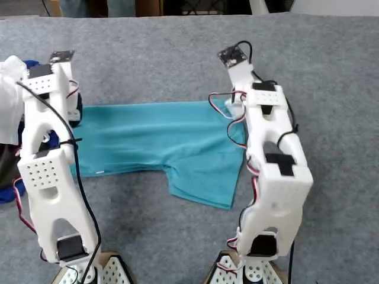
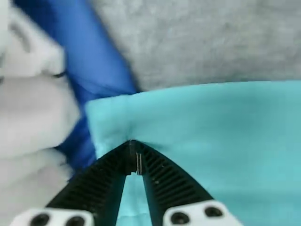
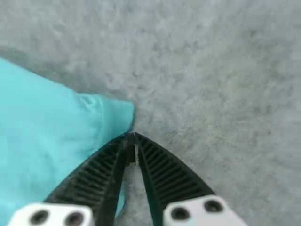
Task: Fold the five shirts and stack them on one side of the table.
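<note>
A teal shirt (image 1: 160, 142) lies spread flat across the grey table, one sleeve pointing toward the near edge. My left gripper (image 2: 134, 160) is shut, its tips pinching a puckered spot near the teal shirt's (image 2: 211, 136) left edge. In the high view the left gripper (image 1: 76, 113) sits at that edge, mostly under its own arm. My right gripper (image 3: 132, 143) is shut at the far right corner of the teal shirt (image 3: 42, 141), with cloth caught at its tips. From above, the right gripper (image 1: 235, 109) is at that same corner.
A heap of other shirts lies at the table's left edge: a white one (image 1: 9, 100) (image 2: 33, 103) and a blue one (image 1: 8, 190) (image 2: 94, 61), touching the teal shirt's left edge. Bare grey table covering (image 1: 331, 89) extends to the right and far side.
</note>
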`<control>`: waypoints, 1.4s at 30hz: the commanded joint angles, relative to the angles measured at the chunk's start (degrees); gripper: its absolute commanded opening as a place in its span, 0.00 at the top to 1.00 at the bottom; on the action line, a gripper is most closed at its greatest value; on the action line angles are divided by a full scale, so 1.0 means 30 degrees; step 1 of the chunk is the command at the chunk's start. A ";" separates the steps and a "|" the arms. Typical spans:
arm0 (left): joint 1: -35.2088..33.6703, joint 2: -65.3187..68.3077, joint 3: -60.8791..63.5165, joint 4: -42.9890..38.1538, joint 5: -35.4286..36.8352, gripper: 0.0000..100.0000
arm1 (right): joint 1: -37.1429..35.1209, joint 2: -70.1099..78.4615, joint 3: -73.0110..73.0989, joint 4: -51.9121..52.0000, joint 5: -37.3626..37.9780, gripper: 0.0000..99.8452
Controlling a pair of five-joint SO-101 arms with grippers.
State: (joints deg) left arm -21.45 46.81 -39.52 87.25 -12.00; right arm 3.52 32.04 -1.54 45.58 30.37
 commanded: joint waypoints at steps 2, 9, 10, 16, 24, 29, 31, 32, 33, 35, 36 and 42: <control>-0.1333 0.0205 -0.1685 0.0733 0.0176 0.97 | 0.1114 0.0659 -0.2916 0.1407 -0.0117 0.99; -0.0689 0.0176 -0.2886 0.2989 -0.1700 0.97 | 0.0908 0.0777 -0.5963 0.4718 -0.0117 0.99; -0.0513 0.0176 -0.3179 0.3253 -0.1729 0.97 | 0.0879 0.0777 -0.6374 0.5187 -0.0117 0.99; -0.0278 -0.0615 -0.5817 0.4571 -0.2227 0.97 | 0.0703 0.0747 -1.0037 1.1018 0.0381 0.99; -0.0103 -0.6623 -0.1304 0.4513 -0.2637 0.97 | -0.0645 0.0073 -1.4872 1.8315 0.2520 0.99; -0.0278 -1.0637 0.3121 0.4190 -0.3810 0.97 | -0.0850 -0.3062 -1.3201 1.8462 0.4513 0.99; -0.0513 -1.2044 0.5348 0.3487 -0.4190 0.97 | -0.1172 -0.4703 -1.1179 1.8432 0.5363 0.99; -0.0601 -1.2659 0.6608 0.2989 -0.4366 0.97 | -0.1377 -0.5582 -1.0066 1.8403 0.5773 0.99; -0.0689 -1.3304 0.7810 0.2462 -0.4513 0.97 | -0.1700 -0.6491 -0.8923 1.8344 0.6154 0.99; -0.0747 -1.4476 1.0447 0.1289 -0.4864 0.97 | -0.2139 -0.8337 -0.6315 1.7788 0.6681 0.99; -0.0747 -1.5062 1.1824 0.0703 -0.4923 0.97 | -0.2432 -0.9275 -0.4996 1.7348 0.6886 0.99; -0.0806 -1.8256 1.8974 -0.2579 -0.5187 0.97 | -0.4571 -1.4930 0.4410 1.4242 0.8322 0.98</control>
State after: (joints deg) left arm -23.30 -1.98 9.10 83.21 -26.77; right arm -6.68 -3.56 -1.19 92.62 53.14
